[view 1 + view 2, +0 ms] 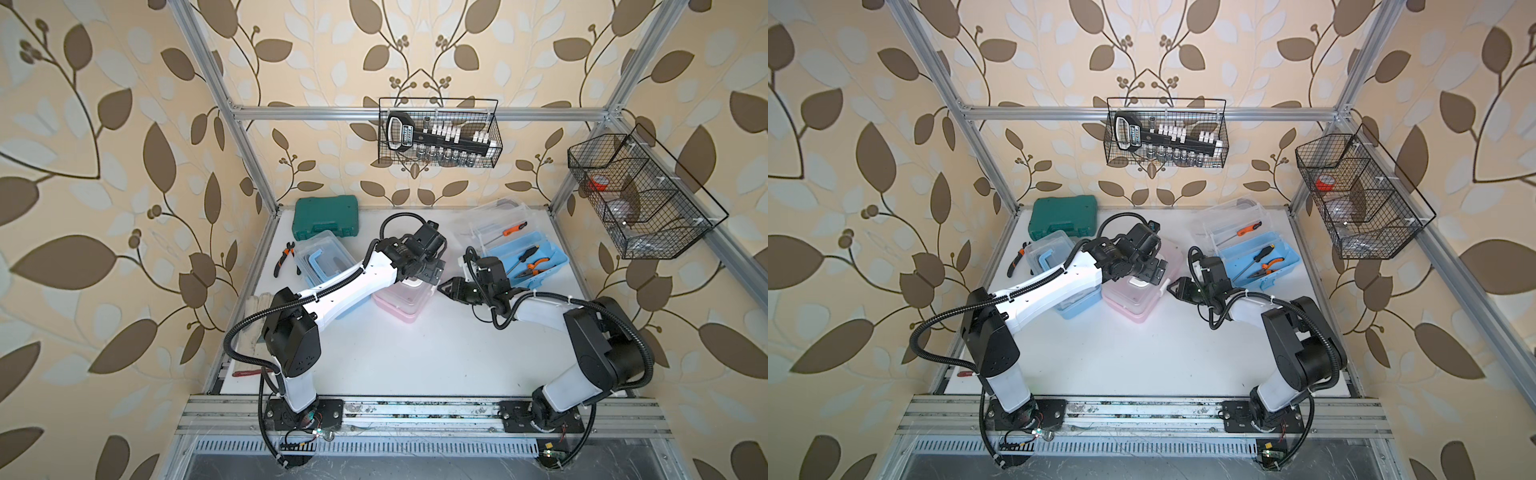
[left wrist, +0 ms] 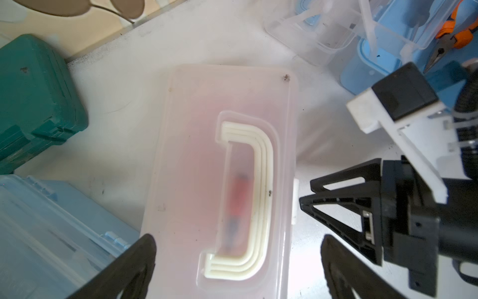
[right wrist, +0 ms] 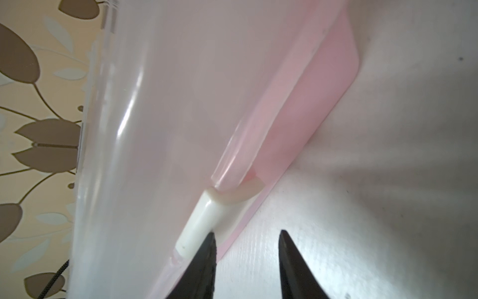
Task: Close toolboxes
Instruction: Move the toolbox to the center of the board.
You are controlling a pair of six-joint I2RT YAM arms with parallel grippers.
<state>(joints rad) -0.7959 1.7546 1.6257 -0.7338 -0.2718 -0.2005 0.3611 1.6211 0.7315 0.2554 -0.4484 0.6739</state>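
Note:
The pink toolbox (image 1: 399,305) (image 1: 1133,301) lies mid-table with its clear lid down and its white handle (image 2: 258,181) flat. My left gripper (image 2: 238,239) hovers over it, open, one finger on each long side. My right gripper (image 1: 440,289) (image 3: 247,233) sits low at the box's right side, open, with only bare table between the fingers. One fingertip touches the white latch (image 3: 199,220). A light blue toolbox (image 1: 320,257) with its lid down lies partly under my left arm. Another light blue toolbox (image 1: 528,257) stands open at the back right, tools inside.
A dark green hard case (image 1: 326,216) sits at the back left, loose pliers (image 1: 284,257) and work gloves (image 1: 253,307) along the left edge. Wire baskets (image 1: 438,133) (image 1: 640,195) hang on the back and right frame rails.

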